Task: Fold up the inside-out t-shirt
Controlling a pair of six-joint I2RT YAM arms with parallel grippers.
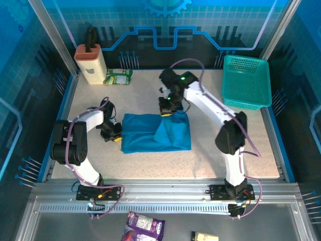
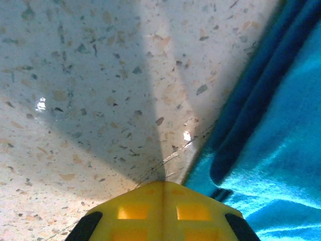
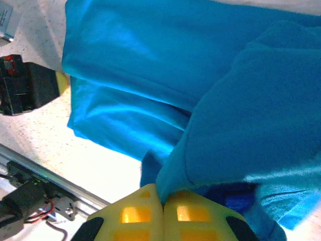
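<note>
The blue-teal t-shirt (image 1: pixel 155 131) lies folded into a rough rectangle in the middle of the table. My right gripper (image 1: pixel 168 108) is at the shirt's far edge, its yellow fingertips (image 3: pixel 150 201) pressed together with a fold of the cloth (image 3: pixel 241 110) coming out from between them. My left gripper (image 1: pixel 114 134) sits low at the shirt's left edge. In the left wrist view its yellow fingers (image 2: pixel 145 211) are shut tip to tip, with bare table ahead and the shirt (image 2: pixel 281 150) just to their right; no cloth shows between them.
A teal mesh basket (image 1: pixel 246 81) stands at the back right. A beige holder (image 1: pixel 90 63) and a green-white packet (image 1: pixel 118 77) sit at the back left. Loose packets (image 1: pixel 144 227) lie below the arm bases. The left arm's black body (image 3: pixel 27 85) shows beside the shirt.
</note>
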